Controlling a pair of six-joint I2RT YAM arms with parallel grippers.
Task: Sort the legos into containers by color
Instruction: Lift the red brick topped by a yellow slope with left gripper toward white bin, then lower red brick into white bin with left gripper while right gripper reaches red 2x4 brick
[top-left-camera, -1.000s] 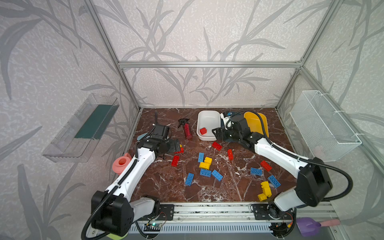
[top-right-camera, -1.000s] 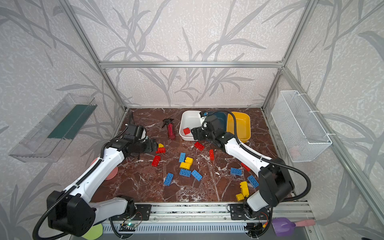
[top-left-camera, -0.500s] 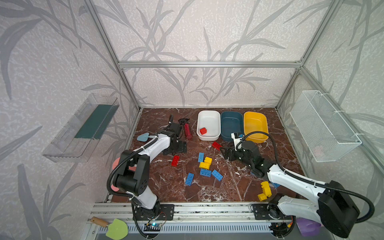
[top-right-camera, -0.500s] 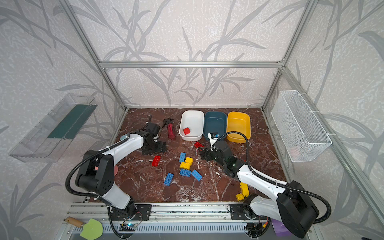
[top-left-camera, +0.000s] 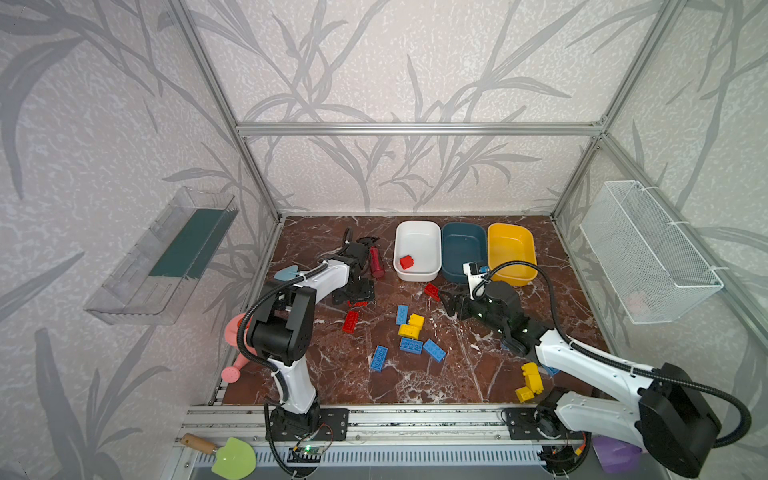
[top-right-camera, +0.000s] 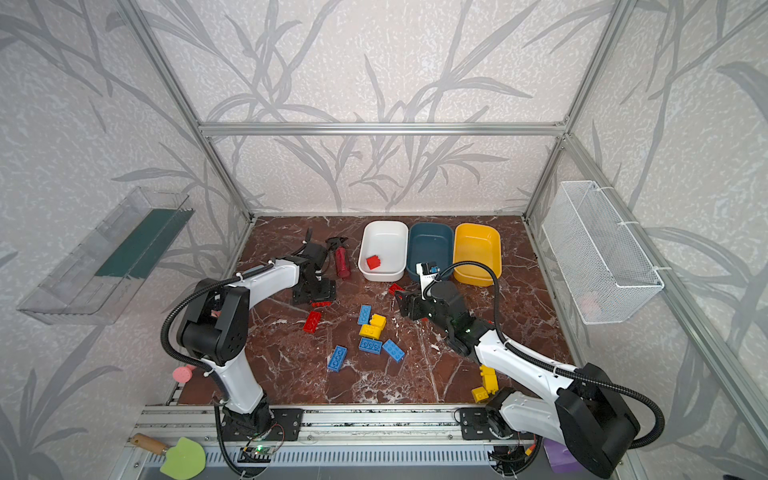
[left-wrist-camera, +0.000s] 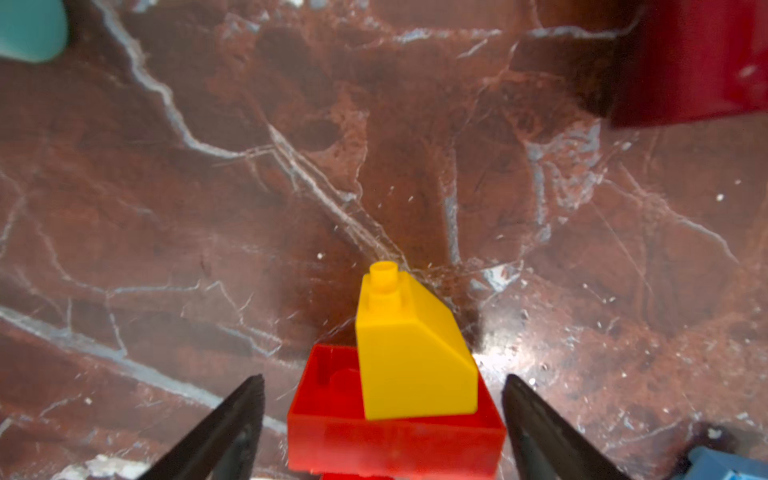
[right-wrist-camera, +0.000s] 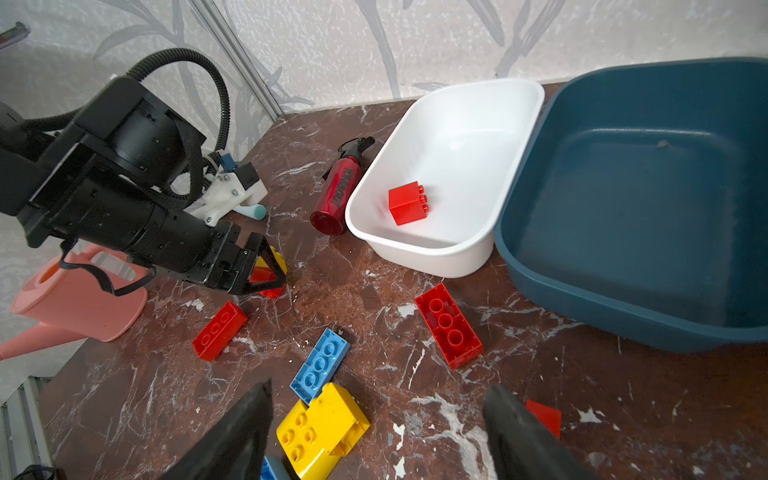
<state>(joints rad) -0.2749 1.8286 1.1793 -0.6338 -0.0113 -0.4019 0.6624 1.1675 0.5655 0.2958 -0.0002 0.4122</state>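
I am seeing left gripper (left-wrist-camera: 382, 380), wide, straddling 1 red lego (left-wrist-camera: 395, 444) carrying 1 yellow lego (left-wrist-camera: 411, 357); right gripper (right-wrist-camera: 378, 390) hanging wide.

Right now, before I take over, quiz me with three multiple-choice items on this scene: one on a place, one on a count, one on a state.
1. The red square brick lies: A beside the spray bottle; B in the wire basket; C in the white tub.
2. Bricks in the white tub: A none; B one; C three.
3. The left gripper is: A open on either side of an upturned red brick topped by a yellow brick; B shut on a blue brick; C shut and empty.

Key: C, both top views show it on the tub's floor. B, it is alone there. A, the left wrist view shows a gap between each jaw and the red brick.
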